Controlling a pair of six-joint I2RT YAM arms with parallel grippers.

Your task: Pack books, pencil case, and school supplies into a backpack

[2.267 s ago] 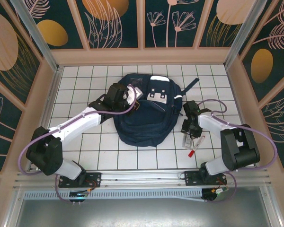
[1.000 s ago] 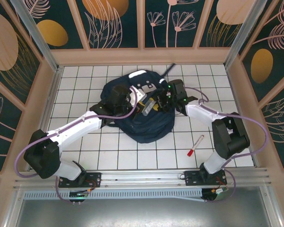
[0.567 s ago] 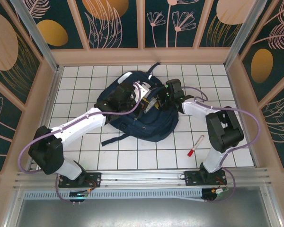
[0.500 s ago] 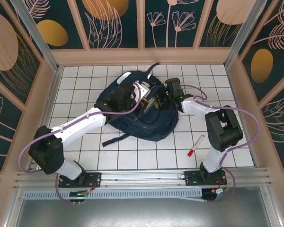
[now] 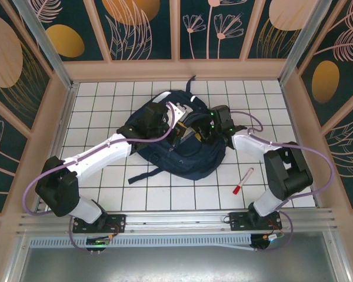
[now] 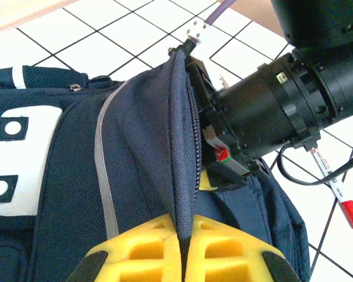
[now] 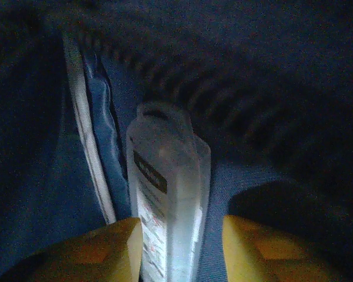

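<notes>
Fabric is what my left gripper (image 6: 183, 235) has: its yellow fingers (image 6: 141, 252) are pressed together on the zippered edge of the navy backpack (image 6: 135, 164), which rises straight up from between the fingertips as a taut ridge. Just beyond those fingertips and to their right, my right arm's black wrist (image 6: 270, 111) is pushed into the open mouth of the bag. My right gripper (image 7: 182, 226) is down inside, with dark lining all around its fingers, which stand a narrow way apart. The whitish-clear packet (image 7: 167, 194) stands on end between them, its printed face toward the left finger and close against it. A thin dark gap shows on the right finger's side, so I cannot tell whether it is gripped. The red-and-white pen (image 5: 243, 181) lies outside on the white-tiled table (image 5: 100, 100), well clear of both pairs of fingers, on the right arm's side.
</notes>
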